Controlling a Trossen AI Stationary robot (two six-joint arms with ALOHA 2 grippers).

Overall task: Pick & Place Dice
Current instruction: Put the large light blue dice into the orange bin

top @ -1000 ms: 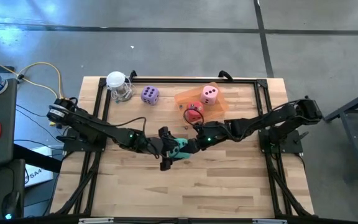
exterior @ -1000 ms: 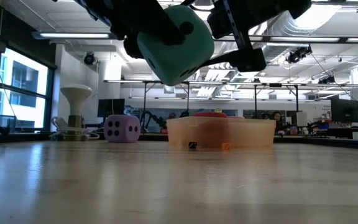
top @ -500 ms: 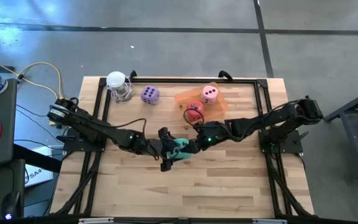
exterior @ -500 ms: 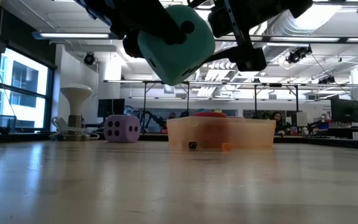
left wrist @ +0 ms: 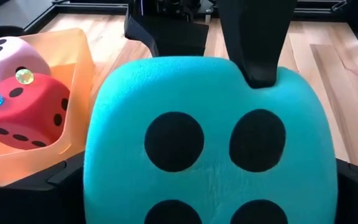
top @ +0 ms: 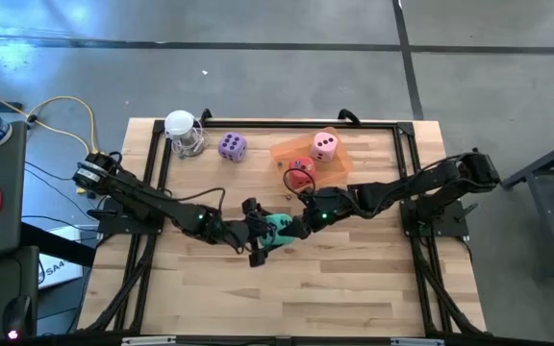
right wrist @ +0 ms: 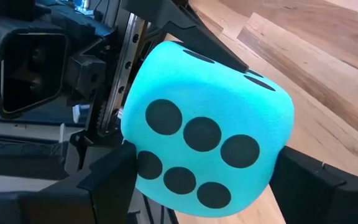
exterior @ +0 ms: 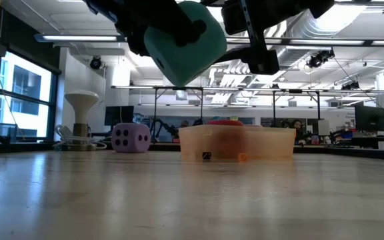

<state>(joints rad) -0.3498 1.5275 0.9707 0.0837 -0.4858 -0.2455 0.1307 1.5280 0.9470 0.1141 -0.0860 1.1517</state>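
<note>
We have the teal die [top: 279, 229] lifted off the counter [top: 354, 288] at frame centre, held by the right gripper, which reads as a handover. The left gripper [top: 258, 231] has its fingers open around the die's sides, and the right gripper [top: 294, 228] has its fingers pressed on it. The red die [top: 300, 171] and pink die [top: 324, 146] sit in the tray [top: 287, 151] upper right of centre. The purple die [top: 232, 146] waits at upper left.
</note>
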